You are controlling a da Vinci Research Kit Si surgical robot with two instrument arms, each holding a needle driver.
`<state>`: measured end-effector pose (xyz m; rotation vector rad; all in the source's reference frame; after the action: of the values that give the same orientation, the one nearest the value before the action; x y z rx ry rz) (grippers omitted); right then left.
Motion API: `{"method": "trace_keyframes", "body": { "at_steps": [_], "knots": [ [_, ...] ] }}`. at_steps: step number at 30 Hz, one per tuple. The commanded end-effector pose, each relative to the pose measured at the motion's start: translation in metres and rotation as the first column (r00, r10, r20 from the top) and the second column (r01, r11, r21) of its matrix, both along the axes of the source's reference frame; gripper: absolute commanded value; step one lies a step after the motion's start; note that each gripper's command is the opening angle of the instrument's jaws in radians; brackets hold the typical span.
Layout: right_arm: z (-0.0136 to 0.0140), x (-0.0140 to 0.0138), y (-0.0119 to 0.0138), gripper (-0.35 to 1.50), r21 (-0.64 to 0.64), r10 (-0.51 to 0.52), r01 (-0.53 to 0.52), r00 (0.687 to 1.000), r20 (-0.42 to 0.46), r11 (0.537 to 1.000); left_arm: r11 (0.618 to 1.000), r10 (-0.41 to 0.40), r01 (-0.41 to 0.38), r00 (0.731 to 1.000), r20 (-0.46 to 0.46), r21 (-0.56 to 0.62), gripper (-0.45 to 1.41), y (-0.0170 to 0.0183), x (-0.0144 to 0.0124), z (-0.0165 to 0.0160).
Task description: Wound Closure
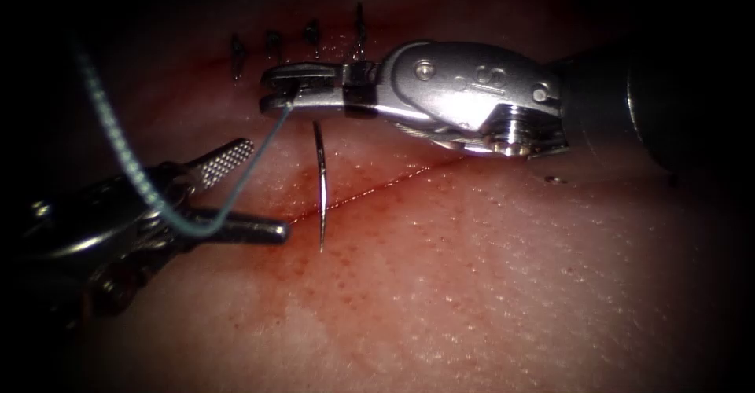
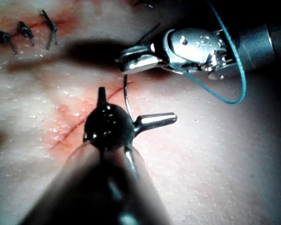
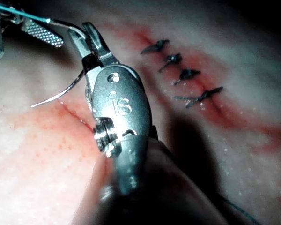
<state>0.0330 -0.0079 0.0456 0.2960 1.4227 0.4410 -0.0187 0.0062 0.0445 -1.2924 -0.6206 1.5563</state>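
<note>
Overhead, right tool [image 1: 277,93] jaws closed on needle [image 1: 321,189], grip point hidden; left tool [image 1: 236,192] agape, empty.

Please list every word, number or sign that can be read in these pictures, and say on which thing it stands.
"iS": engraved on the wrist housing of the right tool, whose jaws hold the needle.
In the endoscope view the same mark stands at an angle and reads only partly.
There is no other text.
</note>
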Motion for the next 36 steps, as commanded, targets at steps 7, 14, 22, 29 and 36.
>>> {"method": "trace_keyframes", "body": {
  "at_steps": [7,14,22,29,36],
  "knots": [
    [0.0036,0.0026,-0.0003,-0.35,-0.047,-0.074,0.073,0.997,-0.024,0.996,0.995,0.065,-0.079,0.977,-0.201,-0.064,1.40,-0.0022,0.0011,0.0031],
    [0.0069,0.0045,-0.0002,-0.35,-0.148,-0.164,0.155,0.985,-0.050,0.977,0.958,0.276,-0.286,0.928,-0.252,-0.003,0.91,-0.0065,0.0004,0.0083],
    [0.0091,0.0058,-0.0001,-0.35,-0.258,-0.243,0.215,0.967,-0.079,0.942,0.930,0.357,-0.366,0.907,-0.225,0.001,0.24,-0.0083,-0.0012,0.0113],
    [0.0096,0.0066,-0.0001,-0.35,-0.314,-0.228,0.194,0.971,-0.075,0.929,0.922,0.370,-0.387,0.894,-0.254,-0.020,0.46,-0.0092,-0.0028,0.0138],
    [0.0098,0.0074,-0.0001,-0.35,-0.383,-0.209,0.166,0.975,-0.072,0.909,0.918,0.382,-0.395,0.878,-0.289,0.012,0.47,-0.0103,-0.0029,0.0157]
  ]
}}
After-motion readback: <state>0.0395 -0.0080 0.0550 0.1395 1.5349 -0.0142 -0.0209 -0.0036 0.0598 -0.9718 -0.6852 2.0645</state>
